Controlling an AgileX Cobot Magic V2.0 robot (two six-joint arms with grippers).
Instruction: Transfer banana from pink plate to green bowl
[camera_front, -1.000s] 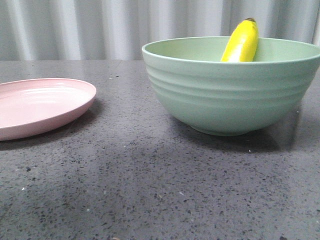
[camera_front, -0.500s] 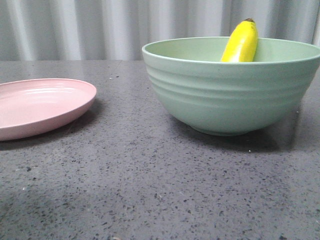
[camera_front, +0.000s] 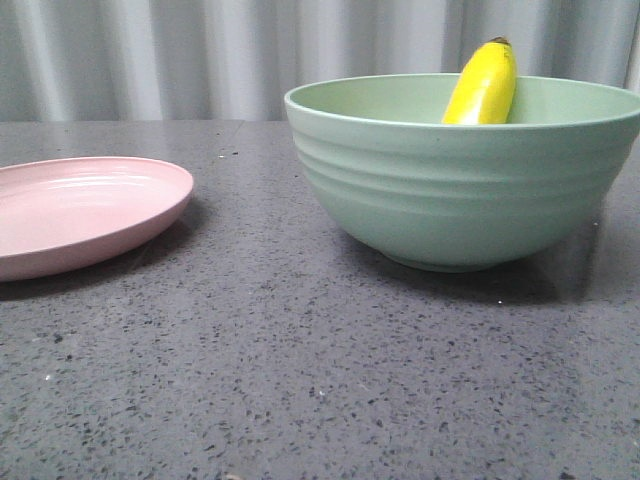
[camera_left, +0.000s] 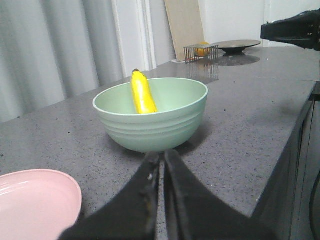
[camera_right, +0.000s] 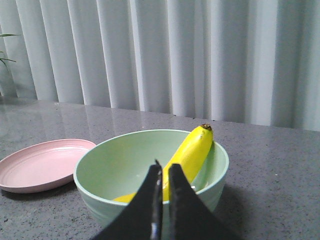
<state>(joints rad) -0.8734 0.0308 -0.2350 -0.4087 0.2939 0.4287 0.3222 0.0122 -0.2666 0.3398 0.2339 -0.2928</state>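
We judge the transfer finished: the banana (camera_front: 483, 85) leans inside the green bowl (camera_front: 460, 190), its dark tip above the rim, and the pink plate (camera_front: 80, 210) sits bare, apart on the dark speckled tabletop (camera_front: 300, 370). Both our left fingers (camera_left: 162, 175) and right fingers (camera_right: 163, 185) are clenched shut, holding nothing, clear of the bowl. Nothing more seems needed; a wire basket (camera_left: 201, 51) and a dark dish (camera_left: 239, 45) stand far off, blocking nothing.

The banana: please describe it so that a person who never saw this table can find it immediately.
On the dark speckled table, look for the large mint-green bowl, which stands beside a flat pink plate. The banana leans inside that bowl, its dark tip rising above the rim. It is the only bright yellow, curved thing here.
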